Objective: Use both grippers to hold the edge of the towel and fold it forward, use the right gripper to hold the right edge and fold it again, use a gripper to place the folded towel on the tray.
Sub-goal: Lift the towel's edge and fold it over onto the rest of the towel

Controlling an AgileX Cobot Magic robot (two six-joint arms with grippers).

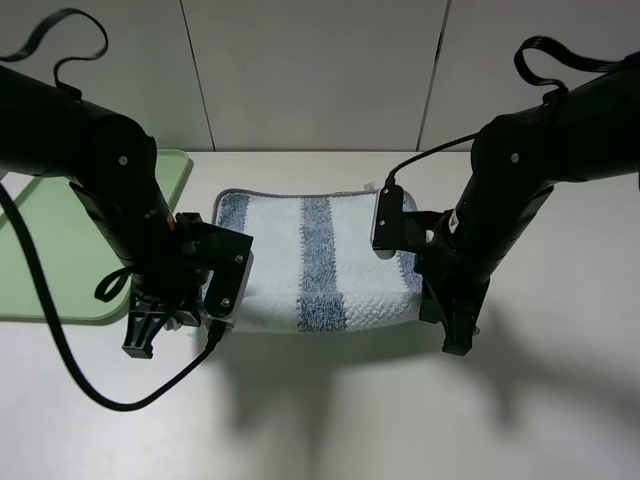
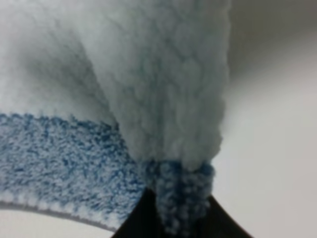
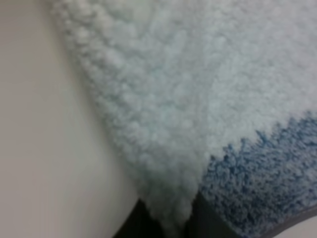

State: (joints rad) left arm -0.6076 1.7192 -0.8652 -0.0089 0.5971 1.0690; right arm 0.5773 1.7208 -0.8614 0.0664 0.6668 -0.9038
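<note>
The striped white and blue-grey towel (image 1: 310, 260) lies in the middle of the table. Its grey hemmed far edge (image 1: 300, 192) rests flat, while its near part is raised and sags between the arms. My left gripper (image 1: 142, 340) is at the towel's left near corner. In the left wrist view the left gripper (image 2: 181, 218) is shut on a pinched fold of towel (image 2: 163, 99). My right gripper (image 1: 458, 340) is at the right near corner. The right wrist view shows the right gripper (image 3: 173, 223) shut on the towel (image 3: 198, 99). The pale green tray (image 1: 60, 250) lies at the far left.
The white table (image 1: 330, 420) extends bare in front of the towel. A panelled wall (image 1: 320, 70) stands behind the table. The left arm's black cable (image 1: 100, 395) loops over the table near the tray's front edge.
</note>
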